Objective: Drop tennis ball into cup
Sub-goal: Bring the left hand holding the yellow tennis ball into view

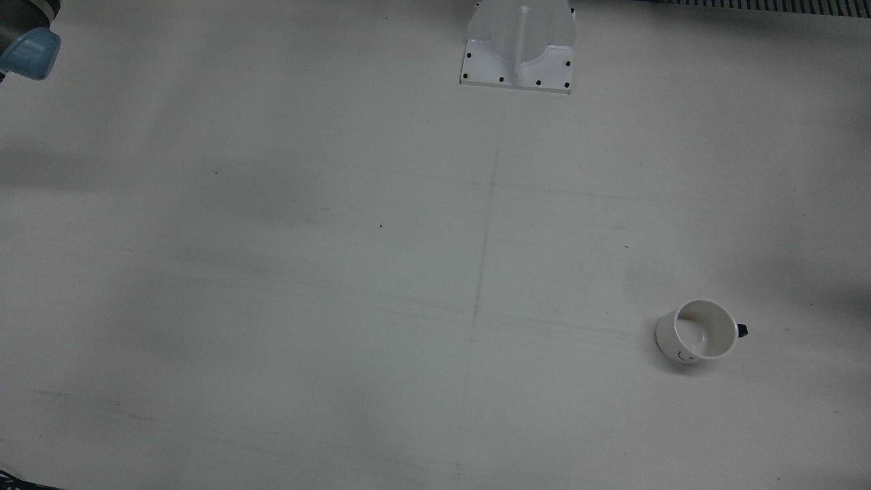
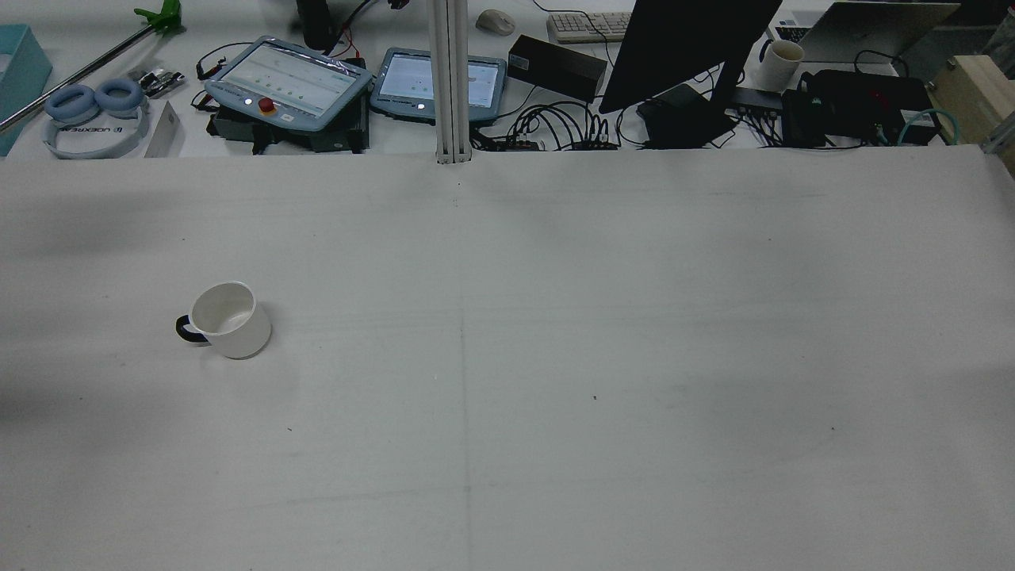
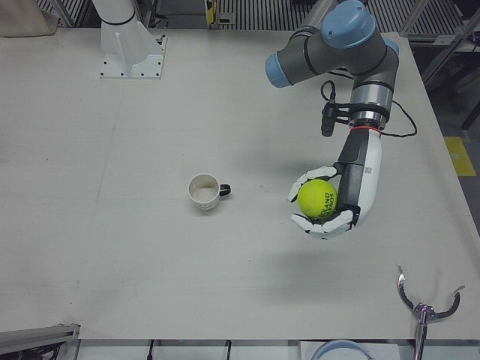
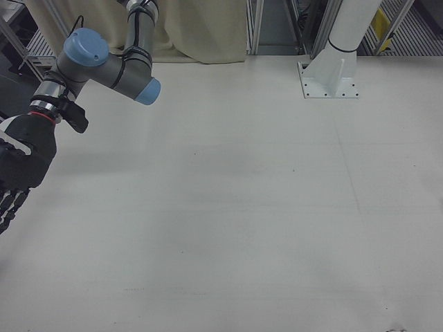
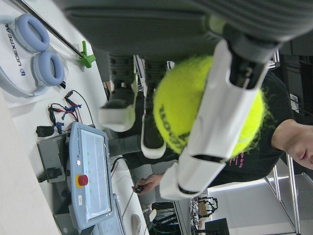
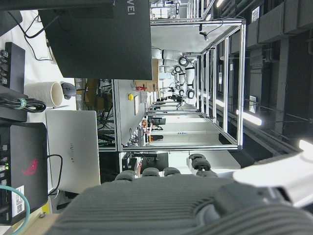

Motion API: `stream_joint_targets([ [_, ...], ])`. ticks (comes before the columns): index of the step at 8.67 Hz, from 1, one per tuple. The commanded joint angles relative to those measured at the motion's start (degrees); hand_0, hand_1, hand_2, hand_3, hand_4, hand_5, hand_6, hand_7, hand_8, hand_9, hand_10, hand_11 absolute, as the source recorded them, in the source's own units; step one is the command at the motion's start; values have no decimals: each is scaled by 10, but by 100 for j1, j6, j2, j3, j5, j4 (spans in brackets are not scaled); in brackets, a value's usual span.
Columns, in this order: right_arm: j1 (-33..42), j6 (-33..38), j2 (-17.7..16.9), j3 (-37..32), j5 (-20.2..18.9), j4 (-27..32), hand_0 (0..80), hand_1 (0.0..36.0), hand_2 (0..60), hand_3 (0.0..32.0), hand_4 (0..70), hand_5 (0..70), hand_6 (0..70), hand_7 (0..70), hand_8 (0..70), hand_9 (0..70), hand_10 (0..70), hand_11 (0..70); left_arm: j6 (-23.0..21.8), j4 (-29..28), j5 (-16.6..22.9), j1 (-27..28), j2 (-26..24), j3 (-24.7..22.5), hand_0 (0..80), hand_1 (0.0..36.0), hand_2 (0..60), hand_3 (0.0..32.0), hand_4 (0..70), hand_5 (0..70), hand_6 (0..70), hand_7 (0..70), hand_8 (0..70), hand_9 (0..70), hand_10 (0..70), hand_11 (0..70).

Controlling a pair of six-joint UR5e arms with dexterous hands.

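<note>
Left-front view showed the left hand (image 3: 328, 202) wrapped around the yellow tennis ball (image 3: 317, 199), held above the tabletop (image 3: 112, 225) off to one side of the white cup (image 3: 204, 192). That cup stood upright and apart from the ball. At the right-front view's edge, the right hand (image 4: 15, 176) hung with fingers extended, holding nothing.

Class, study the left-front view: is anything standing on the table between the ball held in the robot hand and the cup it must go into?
Nothing visible. The left robot hand holds the tennis ball beside the upright cup, with only bare table between them.
</note>
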Motion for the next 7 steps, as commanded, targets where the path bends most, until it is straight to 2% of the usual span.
stream_joint_targets([
  [1, 0, 0, 0, 2, -4, 0, 0, 0, 0, 0, 0, 0, 0, 0, 0, 0, 0, 0, 34, 68, 584, 334, -240, -365, 800, 360, 293, 0, 516, 331, 700, 700, 623, 700, 600, 700],
  [2, 0, 0, 0, 2, 5, 0, 0, 0, 0, 0, 0, 0, 0, 0, 0, 0, 0, 0, 43, 140, 562, 668, -294, -411, 800, 359, 370, 0, 502, 331, 700, 700, 623, 700, 566, 700],
  [3, 0, 0, 0, -7, -4, 0, 0, 0, 0, 0, 0, 0, 0, 0, 0, 0, 0, 0, 78, 314, 449, 1002, -408, -516, 800, 347, 280, 0, 502, 296, 700, 700, 598, 700, 525, 700],
  [4, 0, 0, 0, -7, 5, 0, 0, 0, 0, 0, 0, 0, 0, 0, 0, 0, 0, 0, 69, 316, 247, 1301, -453, -535, 800, 327, 282, 0, 495, 257, 700, 700, 622, 700, 374, 548],
  [5, 0, 0, 0, 2, 5, 0, 0, 0, 0, 0, 0, 0, 0, 0, 0, 0, 0, 0, 69, 281, 211, 1531, -462, -518, 726, 283, 247, 0, 494, 200, 700, 700, 615, 700, 113, 179],
  [6, 0, 0, 0, 2, 5, 0, 0, 0, 0, 0, 0, 0, 0, 0, 0, 0, 0, 0, 78, 272, 210, 1542, -453, -526, 662, 269, 268, 0, 481, 203, 700, 700, 615, 700, 100, 159],
  [7, 0, 0, 0, 2, 5, 0, 0, 0, 0, 0, 0, 0, 0, 0, 0, 0, 0, 0, 96, 229, 210, 1568, -427, -535, 634, 258, 272, 0, 463, 199, 700, 700, 611, 700, 96, 153],
])
